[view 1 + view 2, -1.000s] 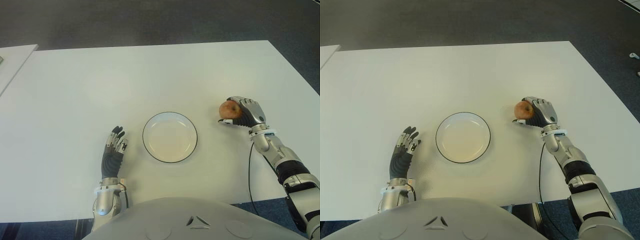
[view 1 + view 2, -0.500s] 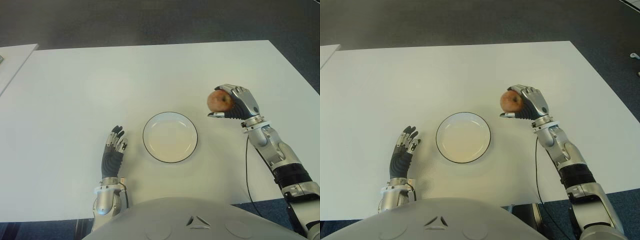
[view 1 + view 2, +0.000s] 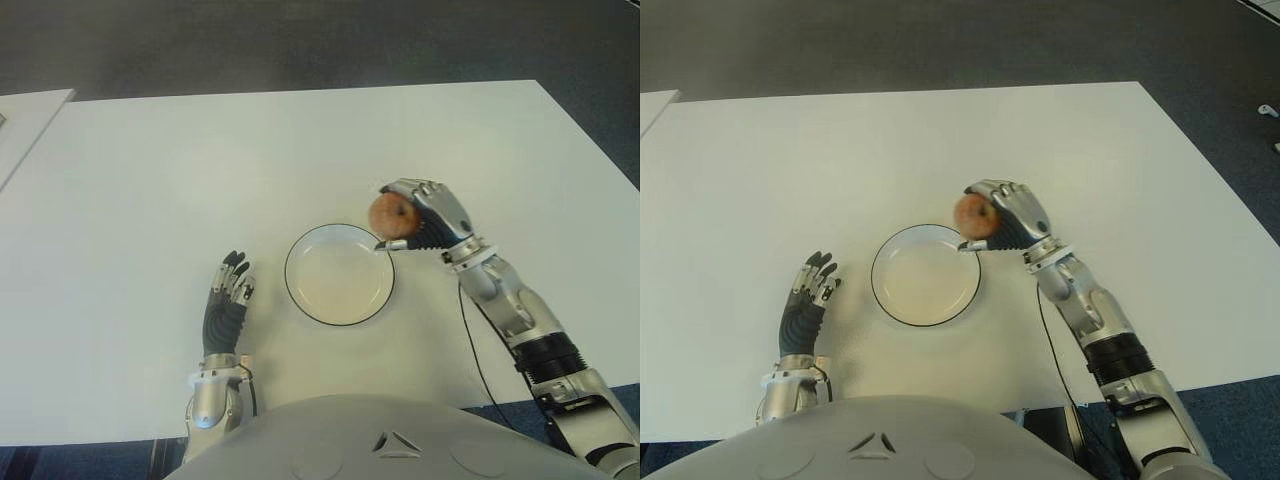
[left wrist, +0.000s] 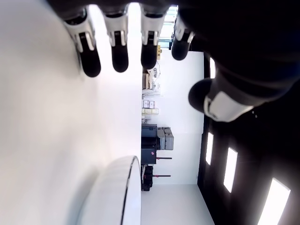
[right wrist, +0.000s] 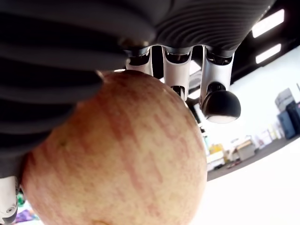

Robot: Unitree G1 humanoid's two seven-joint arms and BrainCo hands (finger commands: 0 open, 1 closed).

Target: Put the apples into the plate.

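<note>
My right hand (image 3: 418, 216) is shut on a red-yellow apple (image 3: 387, 214) and holds it above the right rim of the white plate (image 3: 339, 274), which has a dark edge and sits in the middle of the white table (image 3: 200, 170). In the right wrist view the apple (image 5: 117, 154) fills the palm, with fingers (image 5: 216, 89) curled over it. My left hand (image 3: 227, 295) shows to the left of the plate, fingers straight and holding nothing. The plate (image 4: 115, 197) has nothing in it.
A second white surface (image 3: 25, 120) adjoins the table at the far left. Dark carpet lies beyond the table's far edge. A black cable (image 3: 478, 350) runs along my right forearm.
My right hand has lifted the apple off the table at the right and carried it left, up to the plate's right rim. The left hand has not moved.
</note>
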